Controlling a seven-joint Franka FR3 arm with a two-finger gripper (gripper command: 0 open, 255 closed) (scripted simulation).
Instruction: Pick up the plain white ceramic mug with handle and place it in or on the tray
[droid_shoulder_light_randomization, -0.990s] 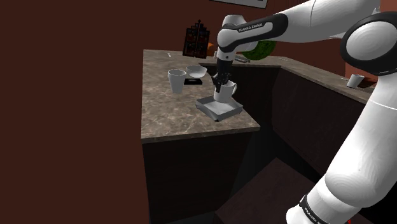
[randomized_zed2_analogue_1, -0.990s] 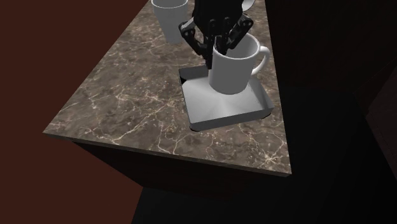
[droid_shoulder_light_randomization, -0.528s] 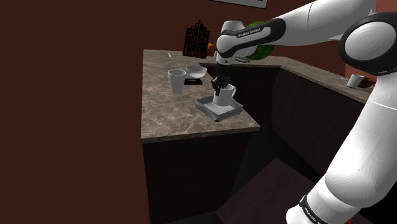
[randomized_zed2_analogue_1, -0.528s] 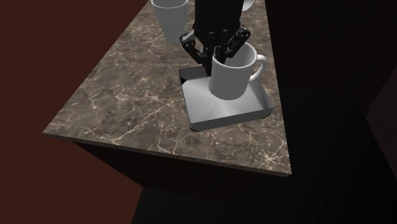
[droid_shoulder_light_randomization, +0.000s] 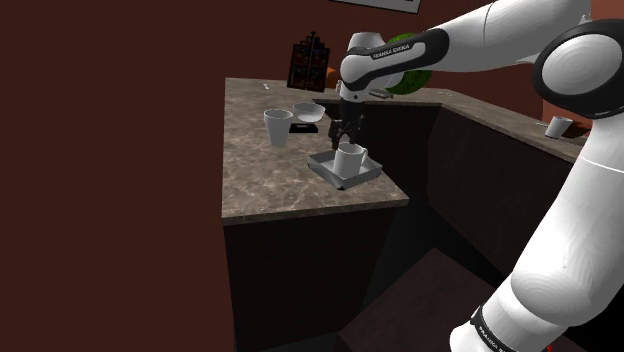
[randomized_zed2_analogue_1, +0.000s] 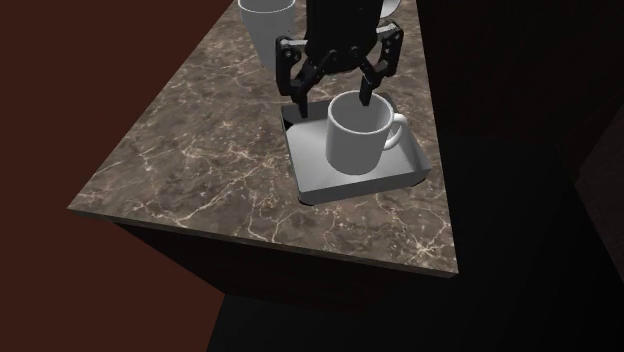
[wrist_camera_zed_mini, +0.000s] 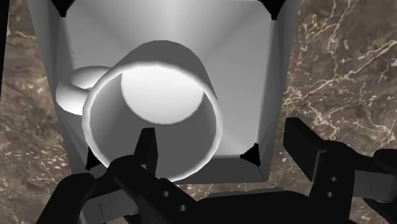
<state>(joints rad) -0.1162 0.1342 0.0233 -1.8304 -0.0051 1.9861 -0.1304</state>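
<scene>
Tool (randomized_zed2_analogue_1: 332, 100) of mine hangs open just above the tray (randomized_zed2_analogue_1: 312, 186), jaws wide apart and gripping nothing. Inside the tray the white mug (randomized_zed2_analogue_1: 355, 142) stands upright. I judge the placing done; only lifting clear is left.

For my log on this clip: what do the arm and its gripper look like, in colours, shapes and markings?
The arm is glossy white, built of rounded tubular links with dark bands at the joints. A dark strip on the link nearest the hand carries small white lettering. The gripper is all black, with angular linkages and two slim jaws. No loose cables show.
</scene>
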